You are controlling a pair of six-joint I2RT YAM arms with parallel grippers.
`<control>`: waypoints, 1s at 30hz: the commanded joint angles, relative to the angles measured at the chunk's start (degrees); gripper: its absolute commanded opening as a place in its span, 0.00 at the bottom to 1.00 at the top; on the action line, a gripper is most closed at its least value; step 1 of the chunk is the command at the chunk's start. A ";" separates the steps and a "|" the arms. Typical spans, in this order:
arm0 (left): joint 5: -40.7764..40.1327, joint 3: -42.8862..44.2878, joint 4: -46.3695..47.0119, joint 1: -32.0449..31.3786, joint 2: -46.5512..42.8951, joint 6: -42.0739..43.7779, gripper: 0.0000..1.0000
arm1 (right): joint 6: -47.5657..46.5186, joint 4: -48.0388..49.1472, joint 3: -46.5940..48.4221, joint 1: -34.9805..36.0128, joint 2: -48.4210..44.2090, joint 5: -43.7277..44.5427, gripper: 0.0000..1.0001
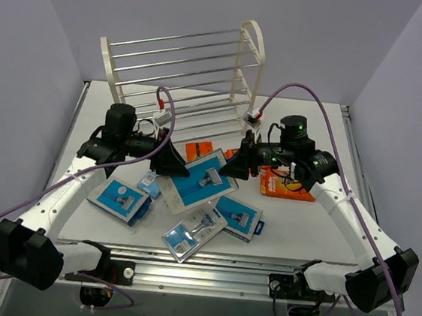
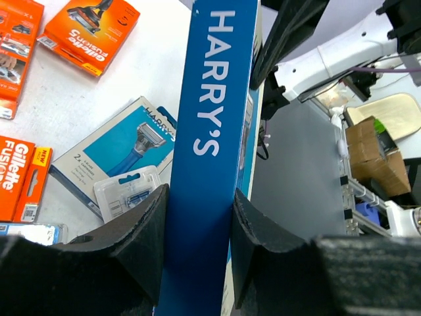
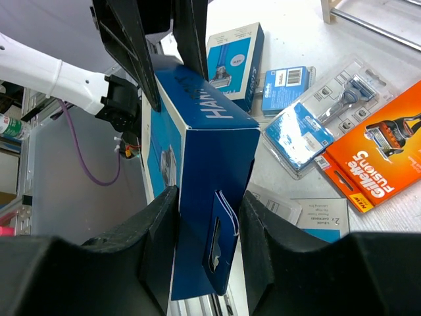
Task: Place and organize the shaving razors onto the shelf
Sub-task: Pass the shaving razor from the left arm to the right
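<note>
Shelf [image 1: 254, 53] held no packs; one blue box [image 1: 195, 183] was clamped between left gripper [image 2: 199, 224] and right gripper [image 3: 209, 224]; remaining packs [image 1: 120, 197] lay on the table [image 1: 317, 229].

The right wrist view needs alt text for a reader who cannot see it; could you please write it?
The right claw grips one end of a blue Harry's box held above a white table, while the left claw pinches its far end. Below lie a second blue box, a clear blister pack and an orange Gillette pack.
</note>
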 commanded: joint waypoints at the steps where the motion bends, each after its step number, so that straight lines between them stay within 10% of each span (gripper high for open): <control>1: -9.09 2.19 8.65 5.33 1.74 -7.05 0.02 | -0.07 -4.42 -2.16 4.61 -0.09 -7.04 0.00; 30: -19.64 0.87 9.09 8.94 -0.10 -6.79 0.02 | 29.12 34.61 -17.11 15.78 -3.17 -4.58 0.00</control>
